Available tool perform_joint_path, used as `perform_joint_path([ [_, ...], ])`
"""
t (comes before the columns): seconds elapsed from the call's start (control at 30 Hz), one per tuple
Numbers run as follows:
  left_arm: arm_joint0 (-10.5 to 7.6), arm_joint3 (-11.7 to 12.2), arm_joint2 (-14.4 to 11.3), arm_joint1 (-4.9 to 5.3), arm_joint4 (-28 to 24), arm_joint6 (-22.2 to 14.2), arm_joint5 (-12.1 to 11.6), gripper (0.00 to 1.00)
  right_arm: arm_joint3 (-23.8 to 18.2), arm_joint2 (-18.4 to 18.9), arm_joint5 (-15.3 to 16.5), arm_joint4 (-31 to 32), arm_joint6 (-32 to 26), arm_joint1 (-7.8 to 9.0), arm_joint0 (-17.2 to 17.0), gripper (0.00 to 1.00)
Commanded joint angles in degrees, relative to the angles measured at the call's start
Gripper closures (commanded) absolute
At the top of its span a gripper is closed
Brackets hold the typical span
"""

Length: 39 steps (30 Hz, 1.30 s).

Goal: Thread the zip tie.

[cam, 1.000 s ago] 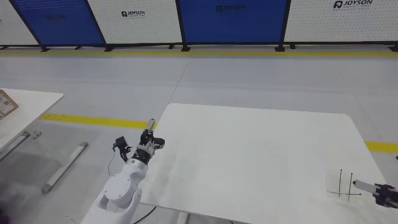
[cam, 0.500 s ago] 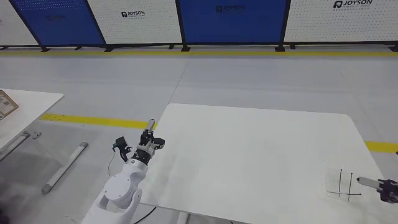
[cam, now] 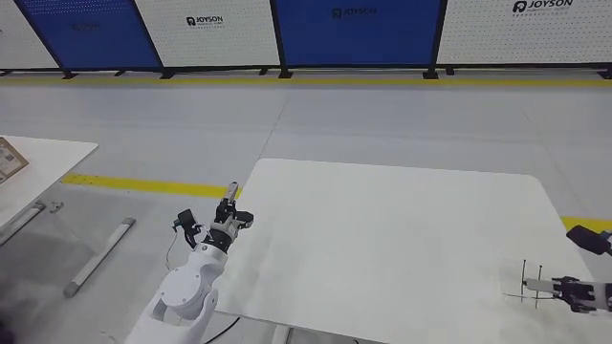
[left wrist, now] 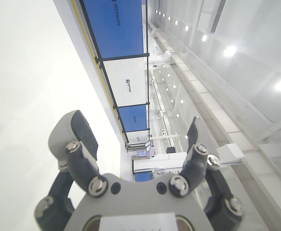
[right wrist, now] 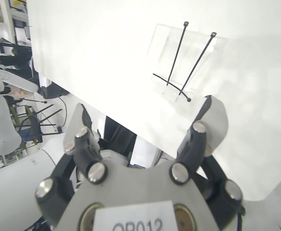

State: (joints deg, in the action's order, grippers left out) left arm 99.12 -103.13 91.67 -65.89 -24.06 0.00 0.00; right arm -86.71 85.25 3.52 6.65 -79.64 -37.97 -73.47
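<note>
Hovering R claw (right wrist: 146, 106) spread, near zip ties (right wrist: 176, 56) on clear tray (right wrist: 159, 39), near-right worktop (cam: 382, 239), L claw (left wrist: 138, 123) spread, left edge

Bright overhead light, strong white glare

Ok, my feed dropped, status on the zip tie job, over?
Left gripper open, empty, at table edge. Right gripper open, short of three zip ties on clear holder. Ties untouched, nothing between.
</note>
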Motion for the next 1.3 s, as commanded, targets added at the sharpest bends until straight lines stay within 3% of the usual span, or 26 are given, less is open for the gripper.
perform_joint_path([
  [0.0, 0.00, 0.0, 0.0, 0.00, 0.0, 0.0, 0.0, 0.00, 1.7, -3.5, -1.6, -1.5, 0.0, 1.29, 2.9, 0.00],
  [0.1, 0.00, 0.0, 0.0, 0.00, 0.0, 0.0, 0.0, 0.00, 4.0, -8.4, -2.9, -4.5, 0.0, 2.73, 5.7, 0.00],
  [0.53, 0.00, 0.0, 0.0, 0.00, 0.0, 0.0, 0.0, 0.00, 4.0, -8.4, -2.9, -4.5, 0.0, 2.73, 5.7, 0.00],
  [0.63, 0.00, 0.0, 0.0, 0.00, 0.0, 0.0, 0.0, 0.00, 7.0, -7.3, -0.7, -9.5, 0.0, 3.39, 3.4, 0.00],
  [0.83, 0.00, 0.0, 0.0, 0.00, 0.0, 0.0, 0.0, 0.00, 9.9, -4.0, -2.2, -15.9, 0.0, 5.41, 0.1, 0.00],
  [0.93, 0.00, 0.0, 0.0, 0.00, 0.0, 0.0, 0.0, 0.00, 11.2, -2.9, -6.6, -16.2, 1.1, 5.84, 0.5, 0.00],
  [1.0, 0.00, 0.0, 0.0, 0.00, 0.0, 0.0, 0.0, 0.00, 9.6, -3.6, -8.6, -15.5, 2.5, 5.66, 1.0, 0.00],
  [1.07, 0.00, 0.0, 0.0, 0.00, 0.0, 0.0, 0.0, 0.00, 8.9, -4.2, -6.5, -17.7, 0.2, 5.41, 1.9, 0.00],
  [1.27, 0.00, 0.0, 0.0, 0.00, 0.0, 0.0, 0.0, 0.00, 8.9, -4.2, -6.5, -17.7, 0.2, 5.41, 1.9, 0.00],
])
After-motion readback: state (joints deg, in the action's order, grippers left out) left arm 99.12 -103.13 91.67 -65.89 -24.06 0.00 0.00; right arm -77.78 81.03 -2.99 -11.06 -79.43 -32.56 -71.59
